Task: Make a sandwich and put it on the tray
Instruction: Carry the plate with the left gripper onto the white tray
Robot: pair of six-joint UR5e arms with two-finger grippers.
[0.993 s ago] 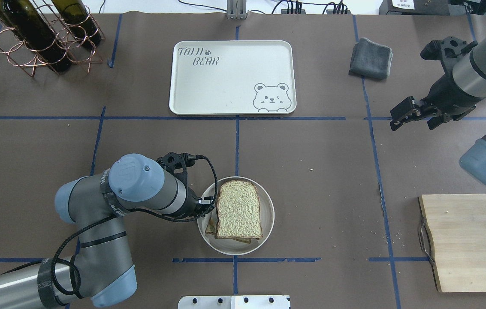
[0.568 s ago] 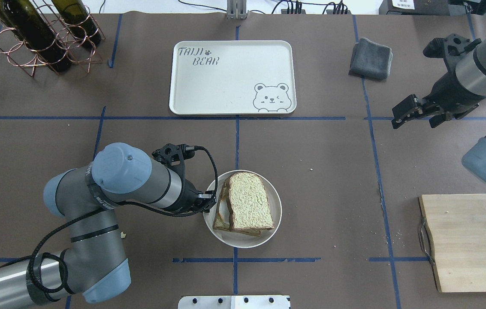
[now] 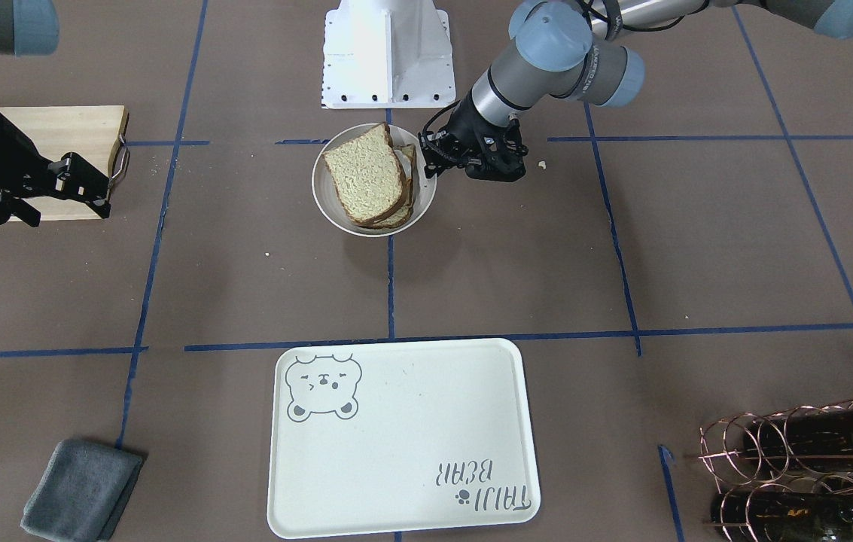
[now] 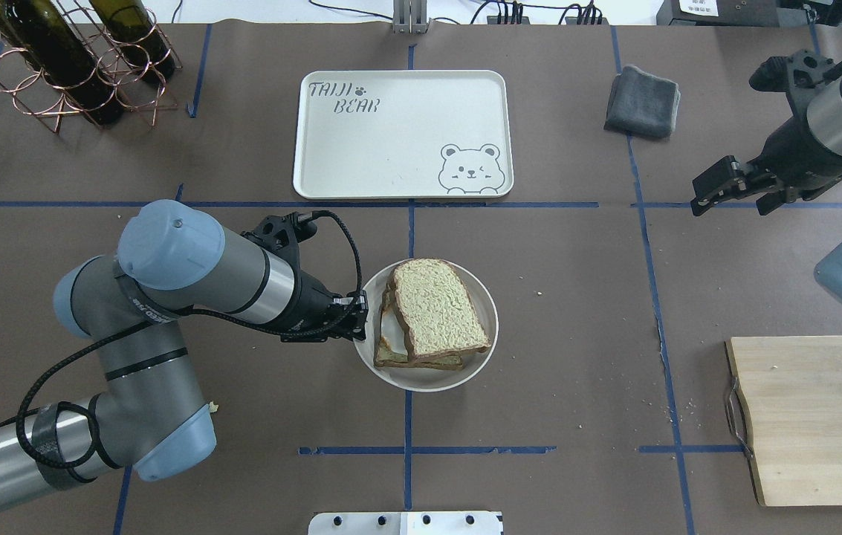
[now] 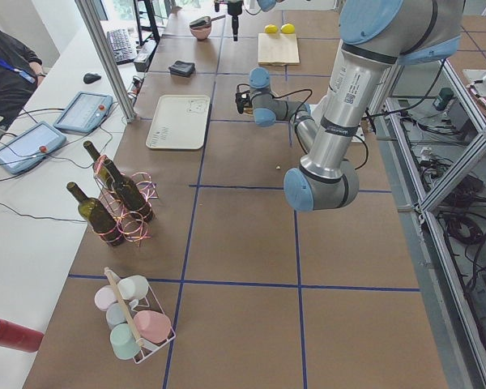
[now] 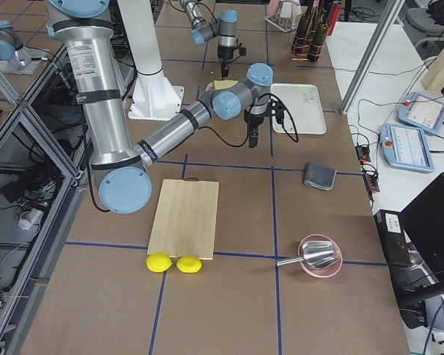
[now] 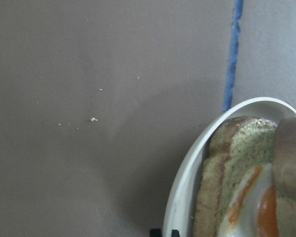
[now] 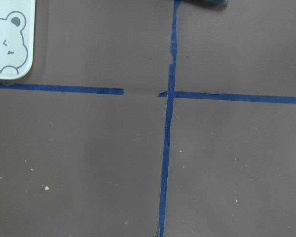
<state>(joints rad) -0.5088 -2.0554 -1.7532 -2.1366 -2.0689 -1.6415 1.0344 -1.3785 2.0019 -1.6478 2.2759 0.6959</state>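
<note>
Overhead exterior: the sandwich (image 4: 439, 310), its top slice skewed and egg white exposed, is borne on a white plate (image 4: 428, 379) whose rim is clamped by the left gripper (image 4: 363, 316), while the right gripper (image 4: 731, 199) is held spread.

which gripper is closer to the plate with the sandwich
Left. The left gripper grips the plate at its rim; the right gripper hangs far off to its right.

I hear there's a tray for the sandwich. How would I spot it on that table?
On the brown table, find the round plate holding the sandwich; straight across a blue tape line from it lies the tray. Unlike the wooden board, it is white and rimmed, with a grey bear face and TAIJI BEAR lettering.
</note>
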